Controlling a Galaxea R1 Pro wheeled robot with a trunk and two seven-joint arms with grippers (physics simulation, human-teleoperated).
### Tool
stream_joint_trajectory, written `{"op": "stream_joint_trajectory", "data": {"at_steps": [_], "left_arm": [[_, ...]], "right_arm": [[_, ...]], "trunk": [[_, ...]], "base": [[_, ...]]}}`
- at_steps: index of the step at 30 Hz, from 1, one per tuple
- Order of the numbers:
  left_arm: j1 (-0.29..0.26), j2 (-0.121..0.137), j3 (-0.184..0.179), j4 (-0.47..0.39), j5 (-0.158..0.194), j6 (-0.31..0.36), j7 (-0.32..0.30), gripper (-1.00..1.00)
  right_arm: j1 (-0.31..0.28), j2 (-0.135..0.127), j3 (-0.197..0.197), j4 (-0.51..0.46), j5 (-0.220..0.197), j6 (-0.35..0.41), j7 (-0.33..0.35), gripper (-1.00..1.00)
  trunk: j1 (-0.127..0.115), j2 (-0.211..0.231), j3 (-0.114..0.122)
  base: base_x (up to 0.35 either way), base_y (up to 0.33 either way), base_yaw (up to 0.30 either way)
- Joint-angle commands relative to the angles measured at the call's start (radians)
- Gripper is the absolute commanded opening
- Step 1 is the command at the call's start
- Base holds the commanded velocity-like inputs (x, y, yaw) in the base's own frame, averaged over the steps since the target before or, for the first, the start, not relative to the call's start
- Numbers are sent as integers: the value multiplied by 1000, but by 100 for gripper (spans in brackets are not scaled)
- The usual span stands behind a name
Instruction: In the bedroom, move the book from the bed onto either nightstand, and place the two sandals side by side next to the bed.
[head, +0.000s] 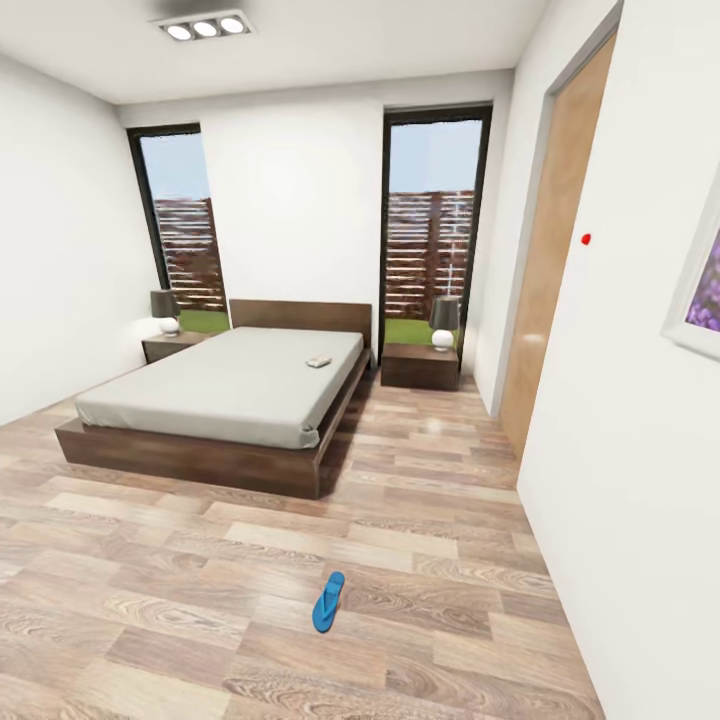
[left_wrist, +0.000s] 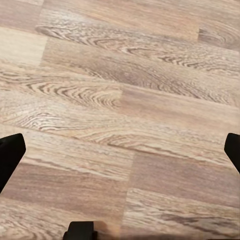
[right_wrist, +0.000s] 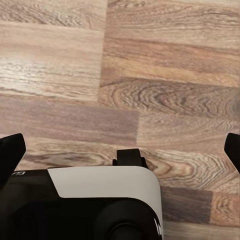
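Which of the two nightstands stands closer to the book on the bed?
The nightstand beside the wooden door, under the right window. The book lies on that side of the bed; the other nightstand is across the mattress by the left wall.

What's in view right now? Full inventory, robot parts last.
bed: 1, dark brown frame, grey mattress, far left of room
book: 1, small, on mattress near headboard
nightstand: 2, dark brown, one on each side of the headboard
lamp: 2, dark shade, white base, one per nightstand
sandal: 1, bright blue, on floor in foreground
windows: 2, tall, dark frames, back wall
door: 1, light wood, right wall
picture: 1, white frame, right wall
left gripper: open, over wood floor
right gripper: open, over wood floor
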Motion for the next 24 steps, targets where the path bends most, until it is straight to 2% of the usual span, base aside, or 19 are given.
{"op": "stream_joint_trajectory", "data": {"at_steps": [1, 24], "left_arm": [[0, 0, 0, 1, 2, -3, 0, 100], [-1, 0, 0, 1, 2, -3, 0, 100]], "right_arm": [[0, 0, -3, -1, -1, -1, 1, 100], [0, 2, -2, 0, -1, -1, 1, 100]], "trunk": [[0, -1, -3], [0, -1, -39]], "base": [[0, 0, 0], [0, 0, 0]]}}
